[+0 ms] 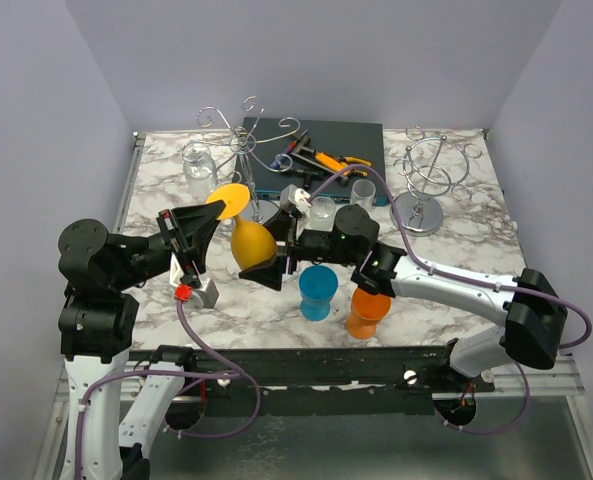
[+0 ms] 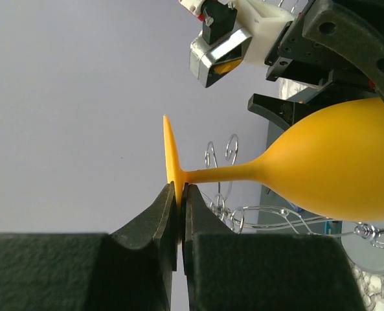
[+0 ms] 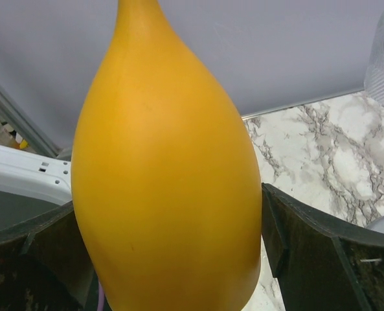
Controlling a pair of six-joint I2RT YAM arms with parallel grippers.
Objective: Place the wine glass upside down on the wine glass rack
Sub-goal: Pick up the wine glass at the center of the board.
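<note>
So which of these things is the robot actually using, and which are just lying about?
In use: yellow wine glass, left gripper pinching its foot, right gripper open around its bowl, middle rack or right rack.
Lying about: blue cup, orange cup, clear jar, dark box, tools.

In the right wrist view the wine glass (image 3: 169, 168) fills the frame — its stem runs off at 12 o'clock, its rim at 6. Whether the right tool (image 3: 169, 223) touches the bowl cannot be told. In the left wrist view the bowl is cut at 3 o'clock (rim unseen). From above, the right arm (image 1: 446, 285) covers part of the orange cup (image 1: 368, 318).
</note>
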